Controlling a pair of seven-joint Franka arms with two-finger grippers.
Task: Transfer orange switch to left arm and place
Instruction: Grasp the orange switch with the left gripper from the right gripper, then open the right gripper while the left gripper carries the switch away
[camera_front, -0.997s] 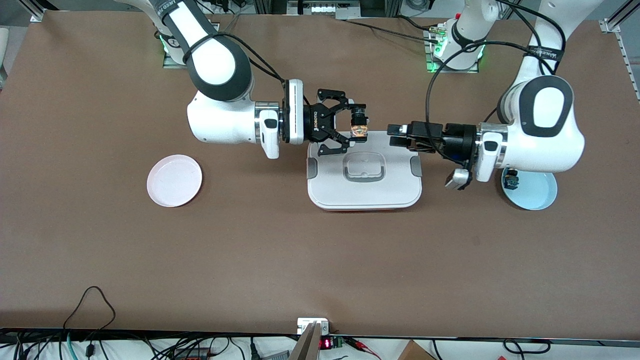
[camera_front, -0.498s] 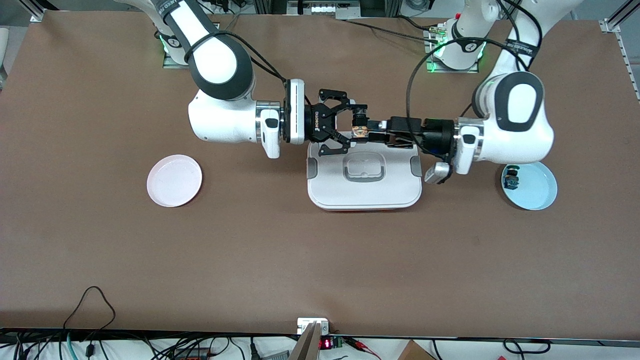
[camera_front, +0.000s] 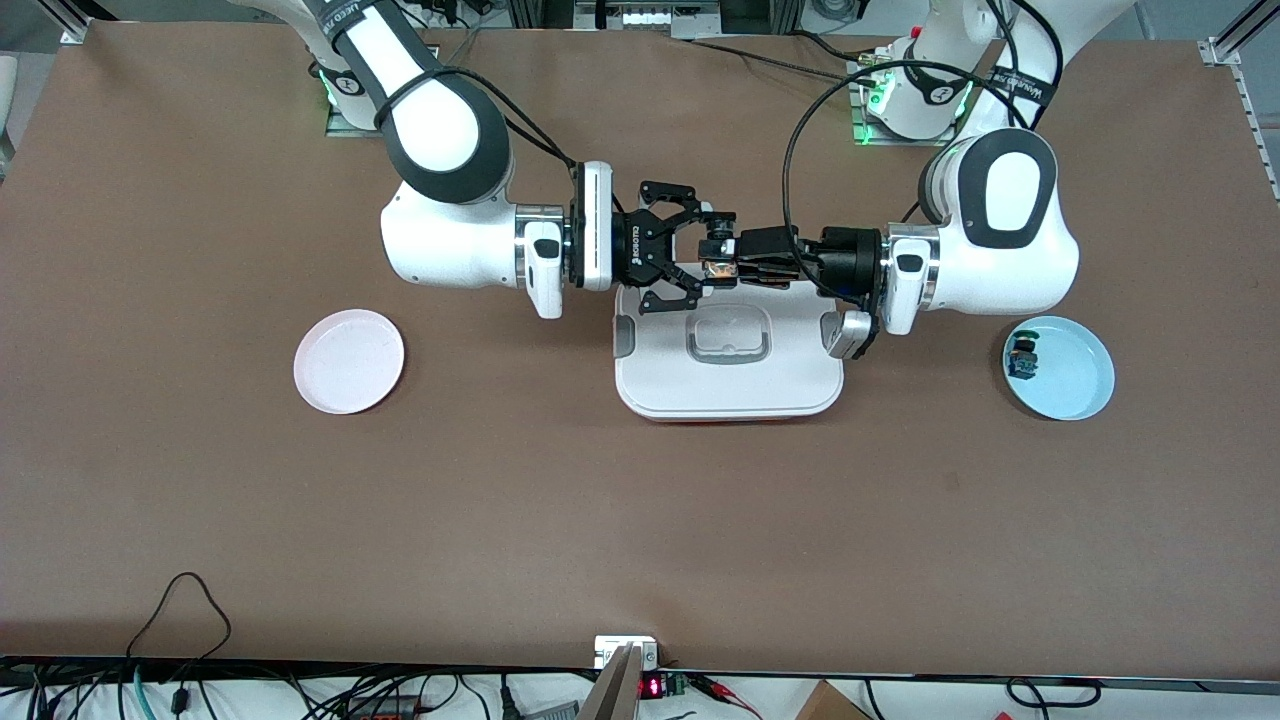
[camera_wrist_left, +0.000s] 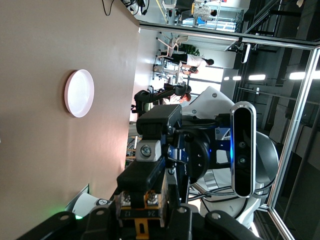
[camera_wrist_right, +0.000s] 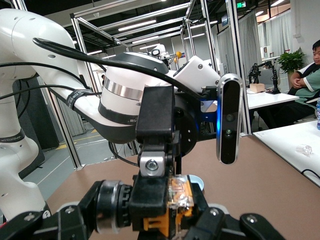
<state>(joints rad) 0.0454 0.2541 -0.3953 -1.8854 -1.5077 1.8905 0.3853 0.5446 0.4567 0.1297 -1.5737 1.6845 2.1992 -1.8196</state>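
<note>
1. The orange switch (camera_front: 716, 266) hangs in the air over the edge of the box (camera_front: 729, 389) that lies farther from the front camera, at the meeting point of the two arms.
2. The right gripper (camera_front: 700, 262), reaching in from the right arm's end of the table, is clamped on the orange switch; its fingers sit on either side of the black body.
3. The left gripper (camera_front: 745, 268) has its fingers level with the switch and appears closed around its other end, though from the front view it is hard to say whether the pads actually press on it or merely bracket it.
4. The step in hand is judged to be the handover above the box. To do it well, the taker should be squeezing firmly before the giver lets go; two grips should overlap for a moment.
5. The release should be a plain opening of the fingers with no sideways drag, since the switch is tiny and could twist out and drop onto the lid.
6. Both wrists should stay at this height until the giver has backed off clear, then the carrying arm should travel over the box, not into it.
7. The pink plate (camera_front: 349, 361) lies empty toward the right arm's end; the blue plate (camera_front: 1059, 380) at the left arm's end holds a small dark part (camera_front: 1021, 360).
</note>
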